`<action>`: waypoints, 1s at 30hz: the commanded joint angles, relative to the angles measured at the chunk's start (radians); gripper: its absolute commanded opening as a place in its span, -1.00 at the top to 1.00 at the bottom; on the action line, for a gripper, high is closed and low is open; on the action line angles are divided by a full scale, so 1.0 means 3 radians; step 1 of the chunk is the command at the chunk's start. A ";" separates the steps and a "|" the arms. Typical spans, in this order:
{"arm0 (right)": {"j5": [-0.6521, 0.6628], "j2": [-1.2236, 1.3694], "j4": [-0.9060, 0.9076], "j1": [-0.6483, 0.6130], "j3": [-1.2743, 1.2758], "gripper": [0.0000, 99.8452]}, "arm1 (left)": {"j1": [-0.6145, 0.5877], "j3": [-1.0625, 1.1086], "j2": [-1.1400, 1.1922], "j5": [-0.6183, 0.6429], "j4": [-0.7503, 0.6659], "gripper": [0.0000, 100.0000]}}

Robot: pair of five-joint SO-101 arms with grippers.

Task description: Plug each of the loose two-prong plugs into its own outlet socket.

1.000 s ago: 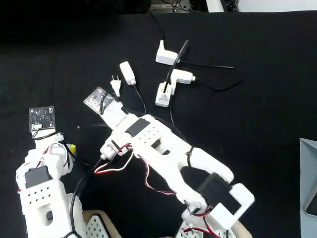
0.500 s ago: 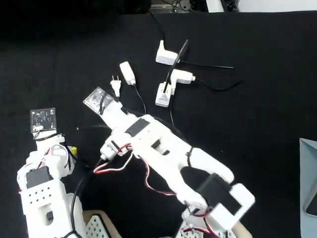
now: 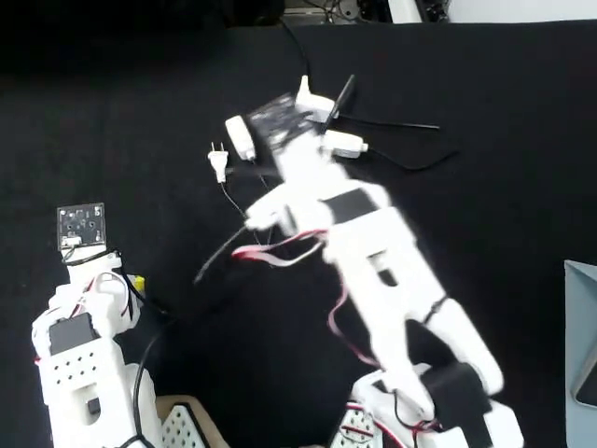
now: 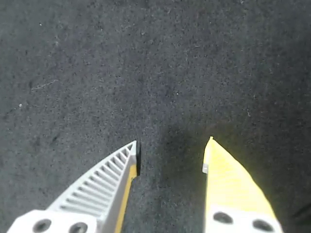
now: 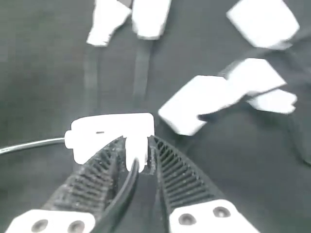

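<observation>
Black cloth (image 3: pixel 504 187) covers the work surface, and the task's white parts lie grouped near its far edge. The right arm is stretched out over that group.

Right gripper (image 5: pixel 137 145): we find its fingers drawn in around a narrow part of a white plug (image 5: pixel 109 132), which sits crosswise at the fingertips with its cable (image 5: pixel 29 145) running off to one side. We judge this a grip, though motion blur prevents us from confirming how firm it is. Several other white pieces lie just beyond it, and we cannot tell them apart in the wrist view.

Left gripper (image 4: pixel 172 141): its jaws stand apart over bare cloth and hold nothing. That arm sits at the near left of the table, well apart from the parts.

A two-prong plug (image 3: pixel 217 161) lies loose on the cloth with its prongs bare, beside the right arm. An outlet block (image 3: pixel 312 101) stands near the far edge, close to the right wrist.

Progress, in our judgement: well along. We see some plugs already seated. One plug appears to be in hand and at least one more awaits pickup, so at least one insertion is yet to be made.
</observation>
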 commanded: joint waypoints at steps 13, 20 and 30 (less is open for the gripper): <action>0.0598 0.0253 -0.0020 0.1417 -0.0616 0.79 | 0.0028 -0.0018 -0.0041 0.0015 -0.0056 0.55; 0.0573 0.0959 0.0256 0.1504 -0.1414 0.79 | 0.0028 -0.0008 -0.0041 0.0015 -0.0046 0.55; 0.0179 0.0570 0.1560 0.0568 -0.1823 0.79 | 0.0023 -0.0008 -0.0041 0.0015 -0.0046 0.55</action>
